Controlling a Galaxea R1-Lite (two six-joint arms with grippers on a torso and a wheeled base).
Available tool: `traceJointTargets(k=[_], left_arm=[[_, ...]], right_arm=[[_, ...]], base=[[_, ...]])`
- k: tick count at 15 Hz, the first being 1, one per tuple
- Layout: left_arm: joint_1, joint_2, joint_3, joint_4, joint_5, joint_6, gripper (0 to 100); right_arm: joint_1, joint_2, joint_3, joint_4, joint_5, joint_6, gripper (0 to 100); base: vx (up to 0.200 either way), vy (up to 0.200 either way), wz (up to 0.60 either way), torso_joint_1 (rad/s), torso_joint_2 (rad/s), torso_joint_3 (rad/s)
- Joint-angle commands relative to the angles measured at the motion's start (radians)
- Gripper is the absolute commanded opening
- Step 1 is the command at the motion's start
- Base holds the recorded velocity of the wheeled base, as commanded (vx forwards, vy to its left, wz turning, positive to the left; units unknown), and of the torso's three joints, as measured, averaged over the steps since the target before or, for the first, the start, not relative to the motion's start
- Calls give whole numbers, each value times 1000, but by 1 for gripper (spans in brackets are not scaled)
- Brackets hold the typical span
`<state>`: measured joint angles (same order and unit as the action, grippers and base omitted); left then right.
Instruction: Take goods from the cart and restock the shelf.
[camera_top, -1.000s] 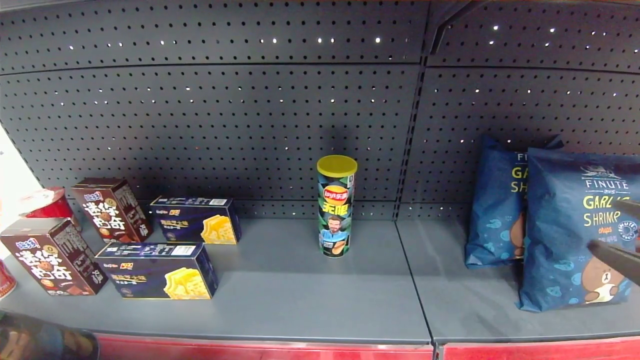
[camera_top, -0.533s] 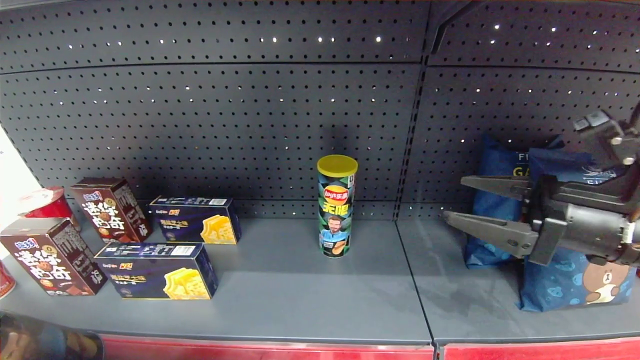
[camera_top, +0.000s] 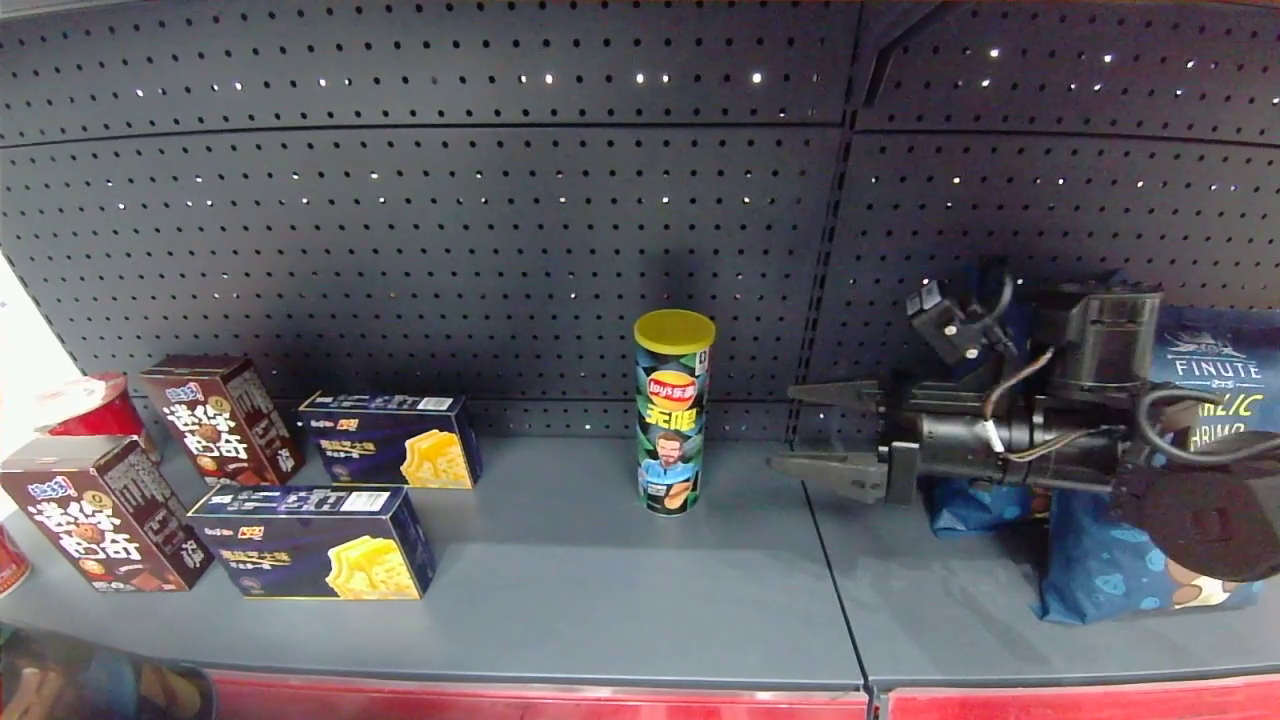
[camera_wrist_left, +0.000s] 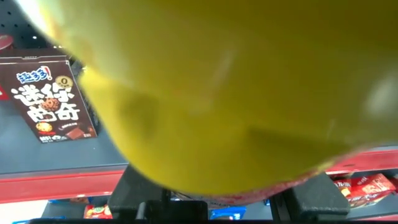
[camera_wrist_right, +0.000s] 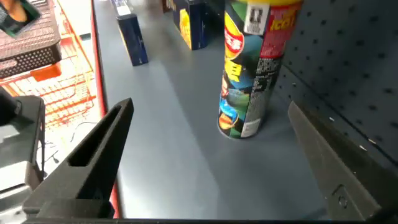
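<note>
On the left of the shelf (camera_top: 600, 600) you've got brown boxes (camera_top: 105, 510) and dark blue boxes (camera_top: 320, 540), then the chips can (camera_top: 673, 415) standing upright in the middle. Just right of it the right gripper (camera_top: 782, 428) hangs wide open and empty, pointing at the can, with blue bags (camera_top: 1100, 580) behind it.

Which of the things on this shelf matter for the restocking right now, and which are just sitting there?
In play: chip can, with the open right gripper pointed at it; yellow package close against the left wrist camera; shelf.
Just sitting: brown boxes, blue boxes, blue snack bags, red tub.
</note>
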<state>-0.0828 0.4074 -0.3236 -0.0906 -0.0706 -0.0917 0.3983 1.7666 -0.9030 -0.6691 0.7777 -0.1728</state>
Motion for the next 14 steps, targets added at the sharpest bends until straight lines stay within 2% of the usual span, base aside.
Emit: traceJointTargets(k=[1, 5, 9, 14], left_arm=[[0, 4, -5, 0, 0, 0, 0], [0, -13, 3, 66, -8, 0, 0], [0, -47, 11, 97, -11, 0, 0], [0, -128, 14, 190, -11, 0, 0]], right_arm=[[5, 162, -94, -20, 23, 1, 100], [7, 267, -218, -12, 23, 9, 100], [13, 333, -275, -17, 23, 9, 100], [79, 442, -399, -20, 11, 29, 100]], base=[[0, 0, 0, 0, 0, 0], [0, 0, 0, 0, 0, 0], [0, 0, 0, 0, 0, 0], [0, 0, 0, 0, 0, 0]])
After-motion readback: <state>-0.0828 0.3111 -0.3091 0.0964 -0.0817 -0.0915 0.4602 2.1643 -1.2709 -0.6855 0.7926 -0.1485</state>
